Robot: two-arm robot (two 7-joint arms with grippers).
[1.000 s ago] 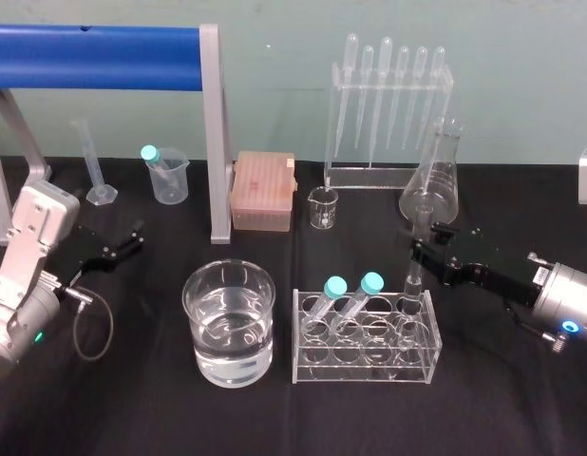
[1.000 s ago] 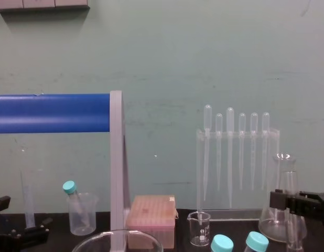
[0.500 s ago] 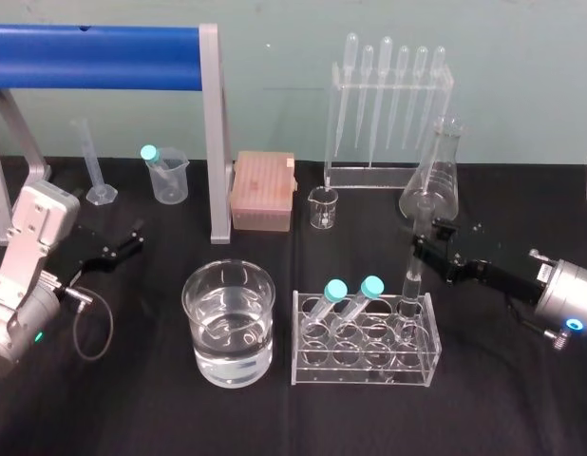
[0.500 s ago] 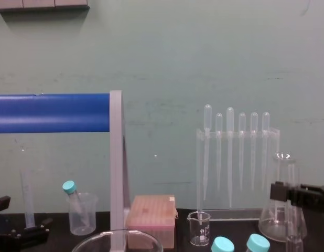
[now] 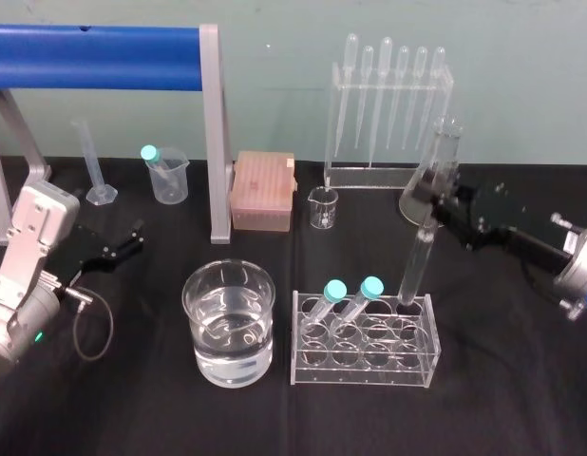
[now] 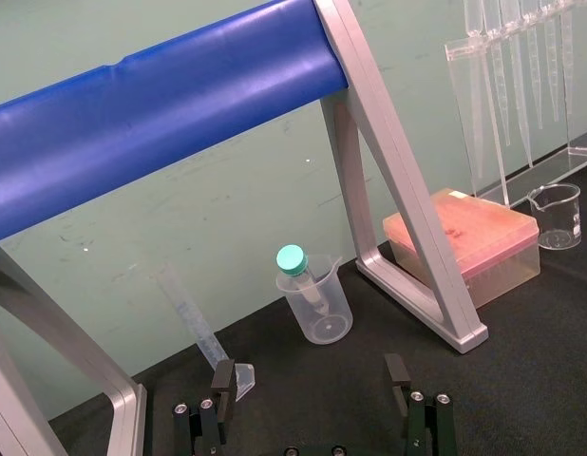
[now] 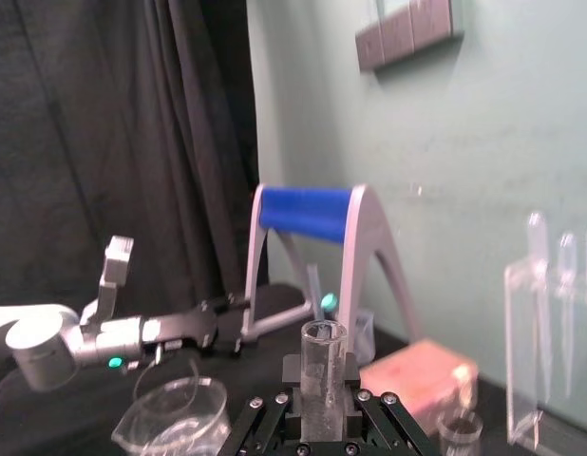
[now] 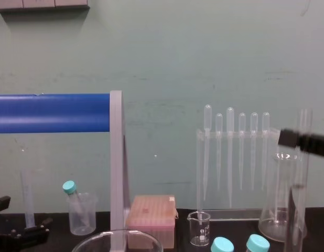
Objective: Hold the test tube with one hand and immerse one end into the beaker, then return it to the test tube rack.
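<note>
On the black surface [image 5: 521,399], the right claw [image 5: 434,201] clenches the long clear glass test tube [image 5: 417,261], its tip at the rear-right hole of the clear plastic rack [image 5: 360,372]; swinging early toward the wide glass beaker [image 5: 194,323] left of the rack could snag it, while the released left claw [image 5: 123,245] rests farther left.

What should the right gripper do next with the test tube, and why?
Probably lift straight up a little: the right gripper holds the test tube by its upper part, and its lower end looks level with the top of the rack. Once clear, carry it left to the beaker. The left gripper sits parked.
</note>
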